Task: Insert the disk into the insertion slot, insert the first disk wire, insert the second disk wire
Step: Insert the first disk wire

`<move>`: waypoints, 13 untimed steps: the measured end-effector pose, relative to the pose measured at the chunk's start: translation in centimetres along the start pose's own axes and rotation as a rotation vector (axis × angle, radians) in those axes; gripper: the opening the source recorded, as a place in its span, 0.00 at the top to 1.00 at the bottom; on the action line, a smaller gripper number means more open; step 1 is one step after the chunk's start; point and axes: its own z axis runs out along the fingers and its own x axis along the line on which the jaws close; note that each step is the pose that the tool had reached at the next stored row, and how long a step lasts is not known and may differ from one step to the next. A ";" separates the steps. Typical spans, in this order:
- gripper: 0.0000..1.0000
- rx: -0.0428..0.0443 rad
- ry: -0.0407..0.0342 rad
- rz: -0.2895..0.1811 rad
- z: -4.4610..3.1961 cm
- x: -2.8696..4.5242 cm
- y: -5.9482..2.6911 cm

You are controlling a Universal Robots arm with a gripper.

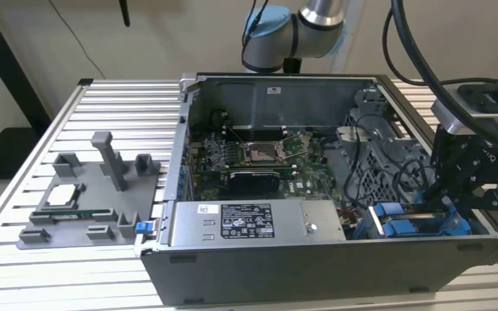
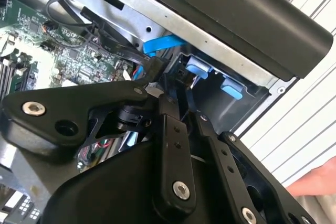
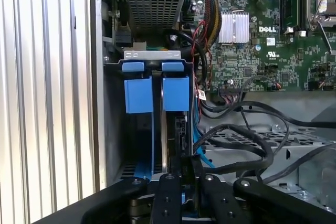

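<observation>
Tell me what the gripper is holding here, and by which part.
It cannot be told. The gripper sits at the insertion slot, close to a blue wire; its own body hides any hold.

Noted white lettering printed on the green motherboard, just beside the finned heatsink. Found a white label of small black print, too fine to read, on the grey power-supply box. Spotted a small unreadable white sticker on the case's back wall.

The exterior view looks down on the whole case. Both wrist views look closely past my hand into the slot.
</observation>
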 end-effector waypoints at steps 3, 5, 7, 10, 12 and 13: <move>1.00 -0.0001 -0.0016 0.000 0.09 0.00 0.00; 0.00 -0.0002 -0.0019 0.000 0.11 0.01 0.01; 0.00 -0.0001 -0.0020 0.001 0.02 0.00 0.02; 0.00 -0.0027 -0.0032 0.003 -0.57 -0.04 0.06; 0.00 -0.0048 -0.0037 0.004 -1.17 -0.09 0.09; 0.00 -0.0055 -0.0036 0.004 -1.48 -0.11 0.09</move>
